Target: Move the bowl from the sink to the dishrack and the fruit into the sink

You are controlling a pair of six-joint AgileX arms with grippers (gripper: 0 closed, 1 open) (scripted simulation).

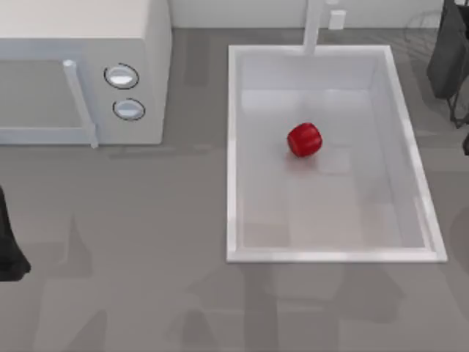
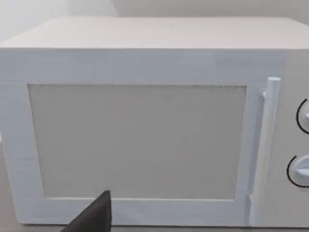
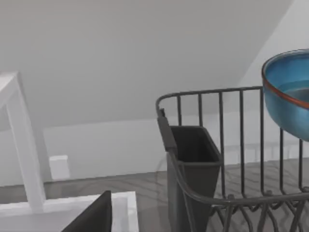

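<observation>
Grey tabletop w/ white microwave (image 1: 80,70) at left and pale wall behind. Sink (image 1: 233,154) sits mid-right; fruit (image 1: 304,139) lies on its floor, apart from the walls. Bowl (image 3: 289,96) is seen tilted in the dishrack (image 3: 217,159) by a dark caddy (image 3: 193,159). Fruit is judged light, stiff, glossy, prob. prone to roll; bowl hard, slick, breakable, best taken at the rim. Left arm (image 1: 9,246) is parked at the left edge, right arm (image 1: 451,59) by the rack. Pincer state can't be told for either.

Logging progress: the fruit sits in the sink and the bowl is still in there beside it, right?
Not quite. The fruit does sit in the sink, as the top view shows, but the bowl is at the dishrack, seen in the right wrist view.
</observation>
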